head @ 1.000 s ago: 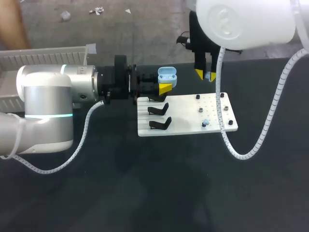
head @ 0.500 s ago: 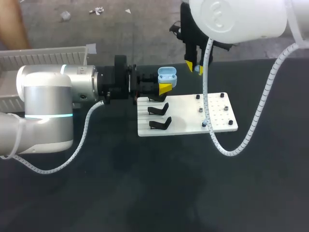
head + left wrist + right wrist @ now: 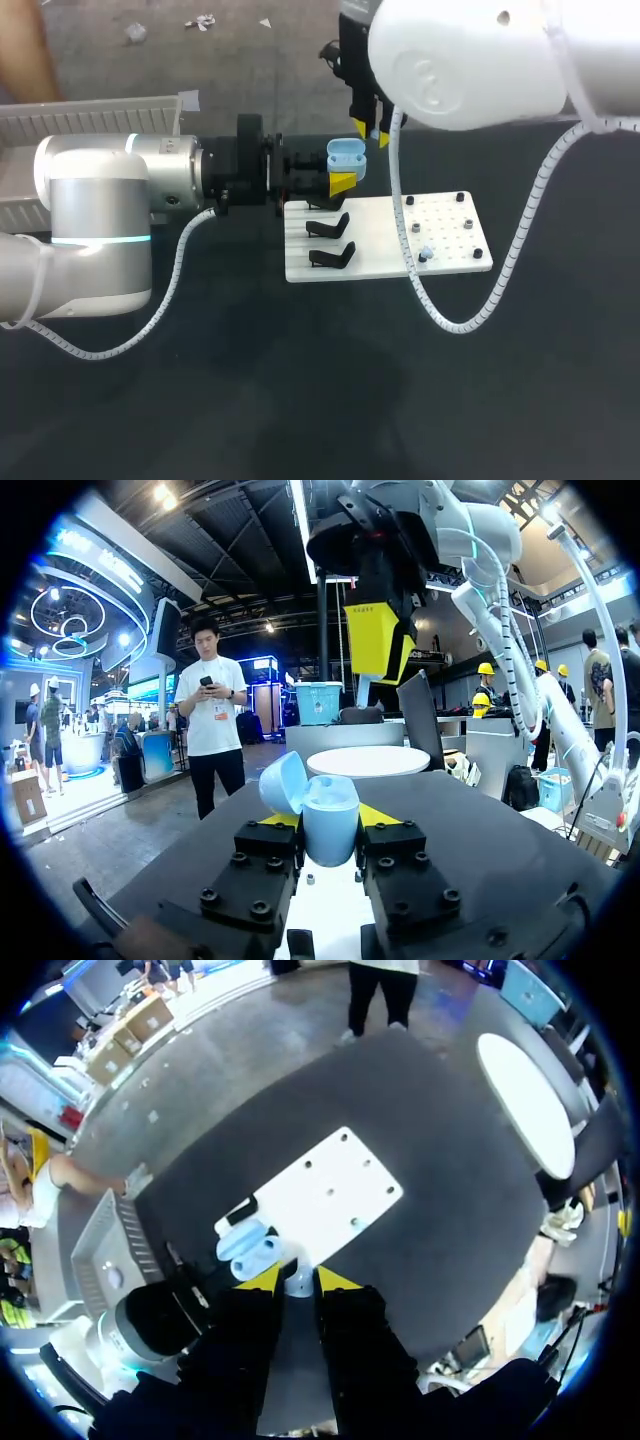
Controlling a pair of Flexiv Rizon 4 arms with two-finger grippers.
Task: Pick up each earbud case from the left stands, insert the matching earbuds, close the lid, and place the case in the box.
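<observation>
The right gripper (image 3: pixel 370 133), pinching an earbud (image 3: pixel 297 1280), hangs higher than the open case (image 3: pixel 346 158), off to its right and back, so the way down into it is still clear; the left gripper (image 3: pixel 330 820) clamps the case from both sides by the board's (image 3: pixel 385 270) far left corner; three black stands (image 3: pixel 330 225) rise on the board's left part, pegs (image 3: pixel 413 229) on its right; the right arm's cable (image 3: pixel 456 327) drapes across the board between them; over the table (image 3: pixel 300 400) in front of the board there is open room.
</observation>
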